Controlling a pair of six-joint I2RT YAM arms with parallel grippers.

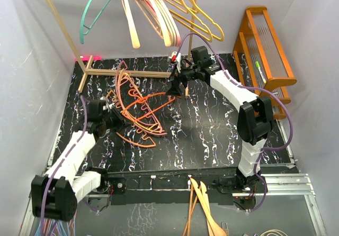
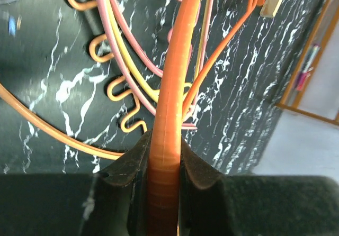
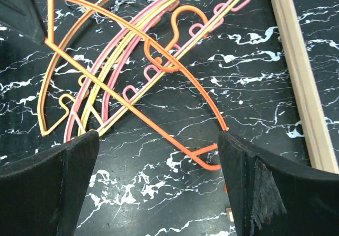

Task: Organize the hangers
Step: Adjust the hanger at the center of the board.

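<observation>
Several thin hangers [image 1: 140, 114] are seen tangled in a heap on the black marbled table [image 1: 212, 135], between the two arms. Others are hung on the wooden rack [image 1: 59, 19] above. One orange hanger [image 2: 175, 88] is clamped on its thick bar by the left gripper [image 2: 165, 146]. The right gripper [image 3: 158, 135] is held wide open over the heap, with nothing between its jaws. The hangers are judged light, stiff and smooth. They may be caught on each other when lifted, so a hold on the bar near the hook is advised.

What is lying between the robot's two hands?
A tangle of orange, pink and yellow hangers lies between the left hand and the right hand, seen in the top view.
</observation>
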